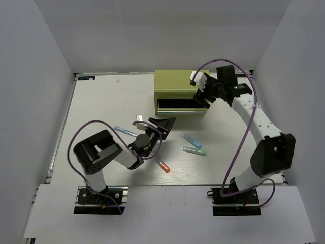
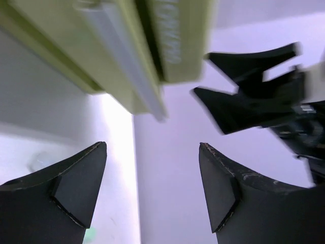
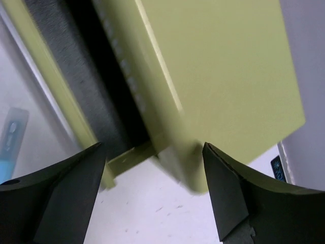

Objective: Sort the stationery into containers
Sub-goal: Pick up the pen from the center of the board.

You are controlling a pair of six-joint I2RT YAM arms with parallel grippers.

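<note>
Left tool point(image 1: 161, 123) and right tool point(image 1: 203, 96), both stretched forward, stand spread wide, gripping nothing.

Left gripper point(image 2: 152, 152) spread, olive chest point(image 2: 177, 46) above

Robotics lab test cell — plain white walls point(image 1: 40, 66) enclosing pale table point(image 1: 101, 101); left arm point(image 1: 96, 152), right arm point(image 1: 264, 132) bolted at near edge.

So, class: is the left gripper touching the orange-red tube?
Apart. The top view shows a plain gap between the left gripper and the orange-red tube, which lies nearer the arm bases.
</note>
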